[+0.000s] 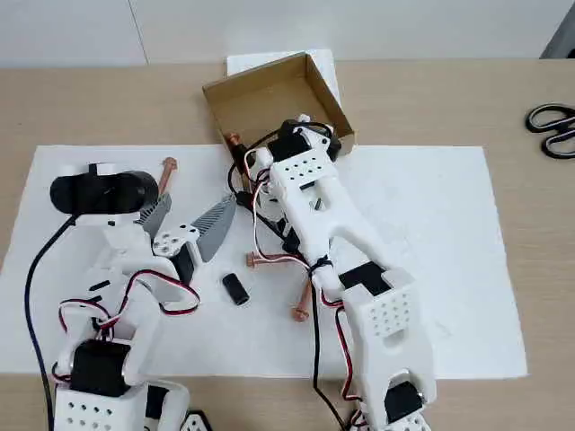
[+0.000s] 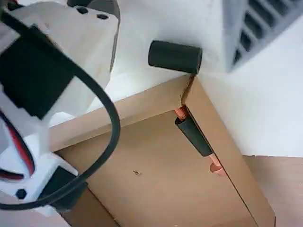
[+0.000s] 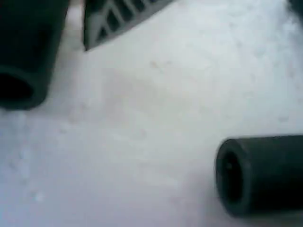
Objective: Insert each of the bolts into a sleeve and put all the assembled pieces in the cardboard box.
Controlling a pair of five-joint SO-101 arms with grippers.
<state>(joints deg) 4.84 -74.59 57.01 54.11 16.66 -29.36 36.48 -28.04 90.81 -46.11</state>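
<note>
Sleeves, loose, number two: one (image 1: 235, 289) near my left gripper (image 1: 202, 202), which stands spread and empty, and one (image 2: 175, 56) touching the cardboard box (image 2: 156, 189) at its corner. Three bare bolts (image 1: 169, 166) (image 1: 256, 260) (image 1: 301, 310) lie on the paper (image 1: 431, 269). One assembled piece (image 2: 194, 137) lies inside the box.

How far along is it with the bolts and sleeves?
Done: one bolt in its sleeve lies in the box. In hand: nothing that I can see; the left hand is open over the paper. Left: three loose bolts and two sleeves on the paper need pairing and boxing.
</note>
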